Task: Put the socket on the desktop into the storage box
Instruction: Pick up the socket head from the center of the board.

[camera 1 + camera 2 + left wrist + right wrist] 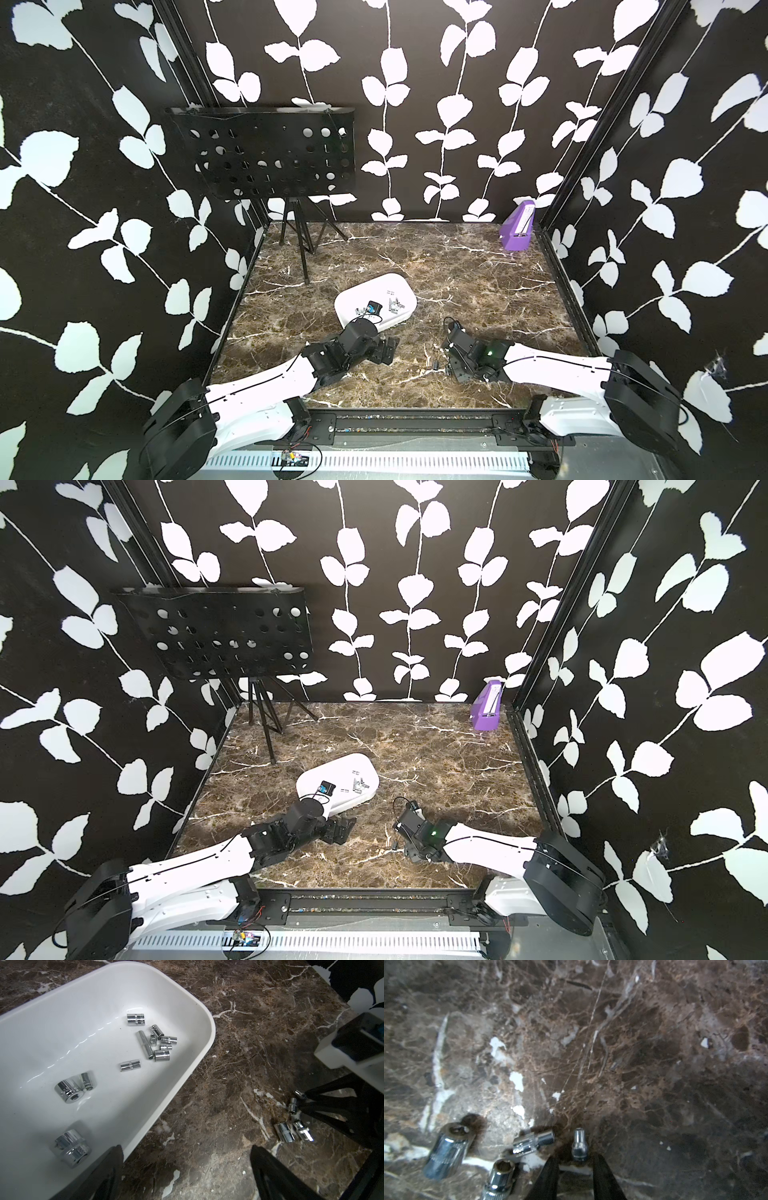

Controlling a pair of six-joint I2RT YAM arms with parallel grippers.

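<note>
Nearest, on the side of the storage box [397, 282] toward the arm bases and off its right end, the right gripper [575, 1159] is low over the marble desktop [643, 1043]. Its jaws are narrowly parted on either side of a small socket [579, 1144] that rests on the surface. A sliver of gap shows on each side, so nothing is gripped. Three more loose sockets [446, 1151] lie just beside it on the desktop, all well apart from the box. The left gripper [187, 1147] hangs at the box's near long edge with its jaws spread wide and nothing between them; one finger [110, 1169] is over the rim, the other over bare desktop. Inside the box lie roughly a dozen chrome sockets [154, 1043], most clustered toward its right end, with two bigger ones [69, 1088] nearer the left gripper. Beyond the box, by the back wall, a purple box [517, 228] stands off to its right and a black music stand [270, 153] off to its left.
</note>
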